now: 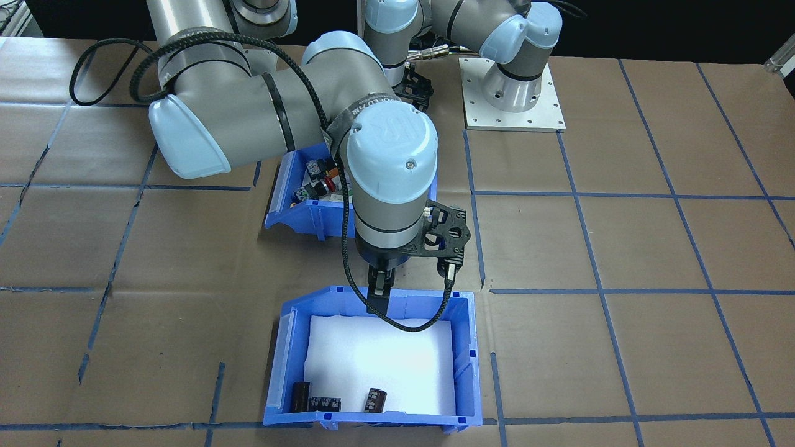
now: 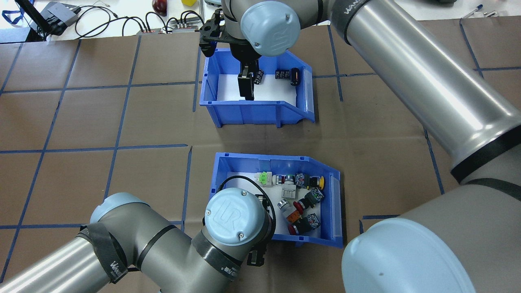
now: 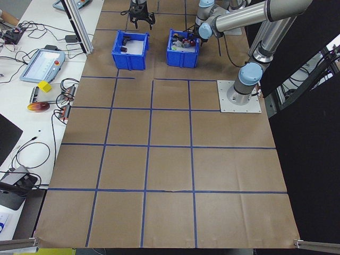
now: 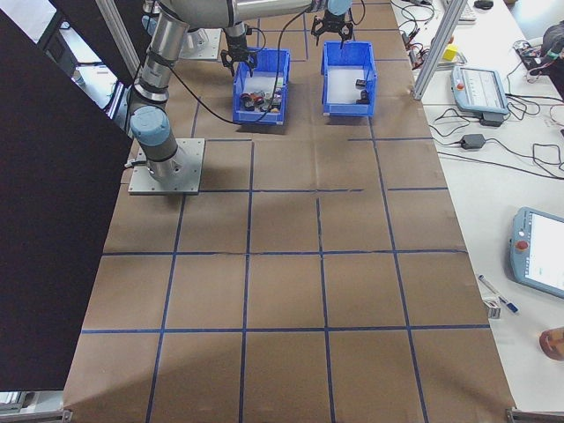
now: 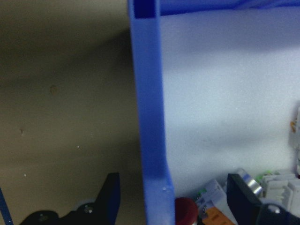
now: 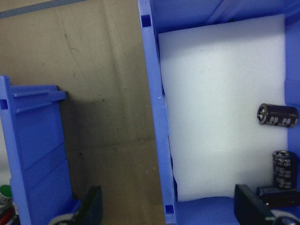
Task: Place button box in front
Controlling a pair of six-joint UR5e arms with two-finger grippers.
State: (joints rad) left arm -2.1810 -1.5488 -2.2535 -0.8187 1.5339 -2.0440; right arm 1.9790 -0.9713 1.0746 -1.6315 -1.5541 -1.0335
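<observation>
The button box (image 2: 276,161) is a blue bin with coloured push-buttons (image 2: 299,199) on white foam, on my side of the table; my right arm hides most of the button box (image 1: 298,214) in the front-facing view. My left gripper (image 5: 173,197) is open, its fingers (image 5: 110,197) astride one wall of that box (image 5: 150,140) without touching it. A matching blue bin (image 2: 252,112) holding dark capacitors (image 1: 335,400) stands on the far side. My right gripper (image 6: 168,208) is open astride this bin's robot-side wall (image 6: 157,117), and the right gripper (image 1: 379,298) also shows from across the table.
Brown paper with a blue tape grid (image 2: 122,146) covers the table. My right arm's large elbow (image 1: 192,124) hangs to the right of the button box. A side desk carries cables (image 2: 122,20) and a tablet (image 3: 40,64). The left arm's base plate (image 1: 515,93) is bolted nearby.
</observation>
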